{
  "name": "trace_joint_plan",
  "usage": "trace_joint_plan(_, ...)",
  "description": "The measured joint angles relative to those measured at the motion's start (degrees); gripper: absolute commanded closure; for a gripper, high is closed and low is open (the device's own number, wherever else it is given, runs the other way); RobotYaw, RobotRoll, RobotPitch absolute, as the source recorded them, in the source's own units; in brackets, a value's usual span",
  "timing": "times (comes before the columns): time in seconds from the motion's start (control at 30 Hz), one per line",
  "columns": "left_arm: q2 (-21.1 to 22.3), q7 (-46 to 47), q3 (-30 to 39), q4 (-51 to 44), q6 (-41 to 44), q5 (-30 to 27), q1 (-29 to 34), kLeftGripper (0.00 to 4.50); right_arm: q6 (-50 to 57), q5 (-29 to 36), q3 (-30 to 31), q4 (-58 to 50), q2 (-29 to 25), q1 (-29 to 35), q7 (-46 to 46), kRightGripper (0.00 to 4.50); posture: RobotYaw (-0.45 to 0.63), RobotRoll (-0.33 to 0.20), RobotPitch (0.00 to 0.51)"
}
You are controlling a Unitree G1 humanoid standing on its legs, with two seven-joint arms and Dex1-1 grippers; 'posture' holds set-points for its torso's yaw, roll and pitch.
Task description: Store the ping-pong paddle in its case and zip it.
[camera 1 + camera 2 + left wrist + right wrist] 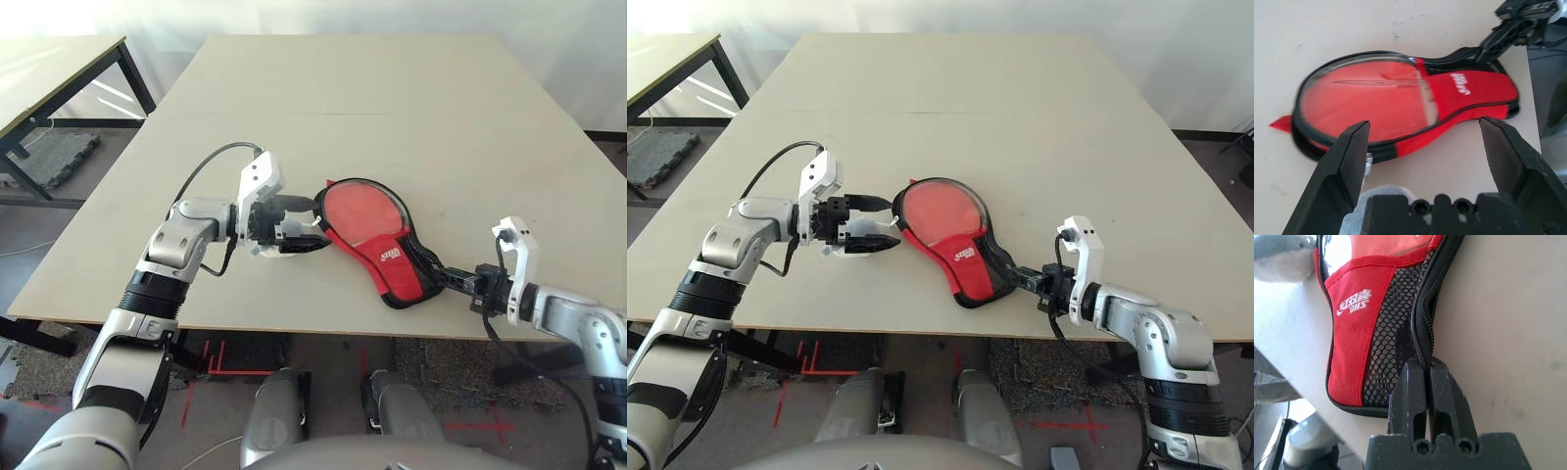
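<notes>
Tabletop (323, 108) near pale wall (392, 18); left gripper (318, 217) wide, empty; right gripper (1422, 363) pinching case edge (1422, 333).

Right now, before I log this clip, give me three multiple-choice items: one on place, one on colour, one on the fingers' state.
1. Where does the case lie?
A) on the floor
B) on the table
C) on the robot's left forearm

2. What colour is the case's logo?
A) white
B) green
C) yellow

3. How are the left gripper's fingers?
A) shut on the case
B) shut on nothing
C) open

Key: 1 B, the tabletop spreads around it; 2 A, pale lettering stands on red fabric; 3 C, a wide gap parts the two fingers.
</notes>
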Motion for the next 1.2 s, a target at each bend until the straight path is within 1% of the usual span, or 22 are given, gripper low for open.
trace_joint_plan(0.1,0.1,0.0,0.0,0.0,-0.1,0.0,-0.1,0.0,0.8,2.6,-3.2,-2.6,-0.9,4.9,0.1,4.48,-0.04,0.0,0.062)
trace_joint_plan(0.27,0.1,0.0,0.0,0.0,-0.1,0.0,-0.3,0.0,1.3,6.0,-5.8,-5.6,-3.3,11.6,1.6,4.48,-0.05,0.0,0.062)
trace_joint_plan(0.4,0.0,-0.2,0.0,0.2,-0.1,0.0,-0.9,0.0,0.7,6.5,-6.1,-5.7,-4.2,12.7,1.7,4.48,-0.06,0.0,0.058)
trace_joint_plan(0.43,0.0,-0.3,0.0,0.2,-0.2,0.0,-1.3,0.0,-0.1,6.0,-6.0,-5.7,-4.8,12.7,1.6,3.95,-0.06,0.0,0.057)
trace_joint_plan(0.47,0.0,-0.3,0.0,0.2,-0.3,0.0,-1.6,0.0,-0.9,5.3,-6.0,-5.6,-5.3,12.6,1.6,3.73,-0.06,0.0,0.057)
trace_joint_plan(0.53,0.1,-0.4,0.0,0.3,-0.4,0.0,-1.7,0.0,-2.4,4.6,-6.0,-5.2,-6.0,12.2,1.6,3.03,-0.06,0.0,0.052)
trace_joint_plan(0.57,0.1,-0.4,0.0,0.4,-0.4,0.0,-1.7,0.0,-3.4,4.3,-6.1,-5.0,-6.4,11.9,1.8,2.59,-0.06,0.0,0.052)
trace_joint_plan(0.67,0.3,-0.4,0.0,0.5,-0.4,0.0,-1.8,0.0,-6.4,4.1,-7.5,-4.1,-7.8,10.0,3.1,1.46,-0.05,0.0,0.045)
trace_joint_plan(0.7,0.5,-0.5,0.0,0.5,-0.4,0.0,-1.8,0.0,-8.2,3.6,-7.8,-3.2,-8.9,9.1,3.7,0.99,-0.05,0.0,0.045)
trace_joint_plan(0.73,0.9,-0.6,0.1,0.5,-0.4,0.0,-1.8,0.0,-9.9,2.5,-7.9,-2.3,-9.8,8.2,3.7,0.69,-0.05,0.0,0.042)
trace_joint_plan(0.77,1.2,-0.7,0.2,0.5,-0.3,0.0,-1.8,0.0,-11.6,1.3,-8.1,-1.5,-10.2,7.4,3.7,0.25,-0.05,0.0,0.042)
trace_joint_plan(0.8,1.4,-0.8,0.4,0.5,-0.3,0.0,-1.8,0.0,-13.5,0.2,-8.0,-0.3,-10.4,6.3,3.8,0.04,-0.04,0.0,0.04)
trace_joint_plan(0.9,2.4,-0.9,0.6,0.5,-0.2,-0.1,-1.8,0.0,-19.7,-2.6,-7.0,1.9,-10.3,2.2,5.0,0.04,-0.03,0.0,0.037)
trace_joint_plan(0.97,2.8,-0.9,0.9,0.3,0.2,-0.1,-1.8,0.0,-23.6,-6.0,-3.9,3.1,-9.9,-2.2,4.8,0.04,-0.03,0.0,0.037)
trace_joint_plan(1.0,3.0,-0.9,1.0,0.1,0.6,-0.2,-1.7,0.0,-25.1,-7.7,-1.7,3.7,-9.3,-4.7,4.5,0.04,-0.02,0.0,0.037)
trace_joint_plan(1.07,3.3,-0.9,1.1,-0.7,2.2,-0.6,-1.5,0.0,-27.7,-11.8,5.0,4.9,-6.9,-9.9,3.8,0.04,-0.01,0.0,0.038)
trace_joint_plan(1.13,3.4,-0.9,1.2,-2.3,3.3,-1.2,-1.2,0.0,-28.9,-14.3,10.1,6.5,-5.2,-12.3,4.0,0.04,-0.01,0.0,0.038)
trace_joint_plan(1.2,3.6,-0.8,1.6,-3.1,4.0,-1.5,-1.0,0.0,-29.2,-16.0,13.2,9.0,-3.6,-14.6,4.2,0.04,0.0,0.0,0.038)
